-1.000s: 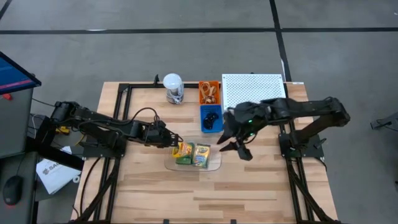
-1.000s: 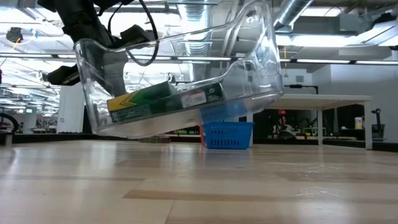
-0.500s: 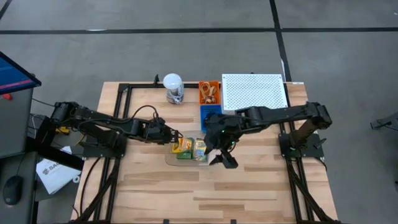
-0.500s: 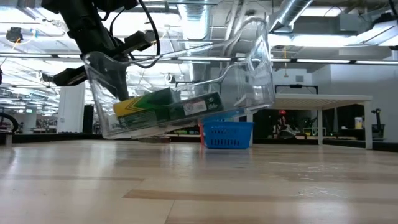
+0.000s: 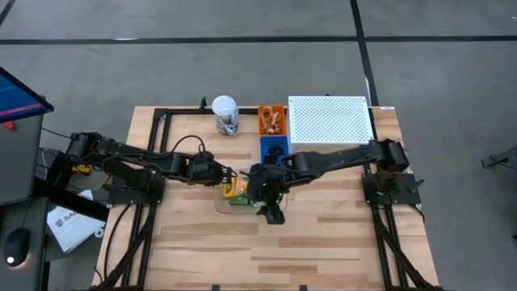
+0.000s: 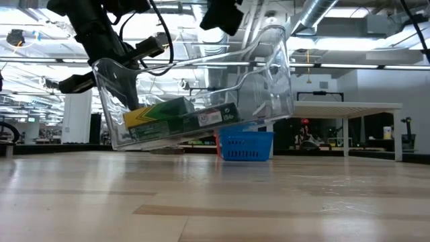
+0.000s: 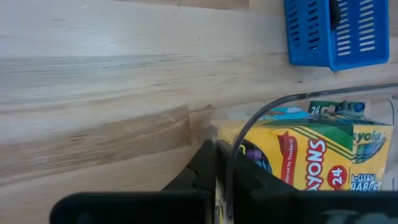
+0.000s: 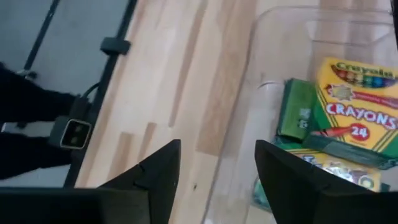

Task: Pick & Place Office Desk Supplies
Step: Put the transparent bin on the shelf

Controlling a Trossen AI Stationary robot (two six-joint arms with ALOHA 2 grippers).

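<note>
Clear plastic tray (image 6: 275,81): tilted, one end lifted off the desk (image 5: 339,250), the other low; it sits near the desk's middle, just in front of the blue basket (image 5: 274,150).
Left pincer (image 5: 222,175): clamped together on the tray's left rim; the left wrist view shows the clear wall running between its fingers (image 7: 205,163).
Crayon boxes (image 6: 181,115): all three lie inside the tray, slid toward its low end; this part of the job looks done.
Right pincer (image 5: 271,212): jaws apart, holding nothing, hovering over the tray's right side above the boxes.
Orange basket (image 5: 272,120): at the desk's back, holding tan rubber bands (image 5: 271,123); not yet moved, as far as I can judge.
Black clips (image 5: 275,153): dark shapes in the blue basket; too small to count.
Left to do: probably bringing bands and clips into the tray, though where things are meant to end up cannot be told.
Room, left: bare wood to the left and front of the tray; the left arm lies across it.
Room, right: open wood to the front right; white perforated shelf (image 5: 331,120) fills the back right corner.
Edges: jar (image 5: 224,114) stands at the back, well apart from the tray; baskets are close behind it, so a swing backward risks a knock.
</note>
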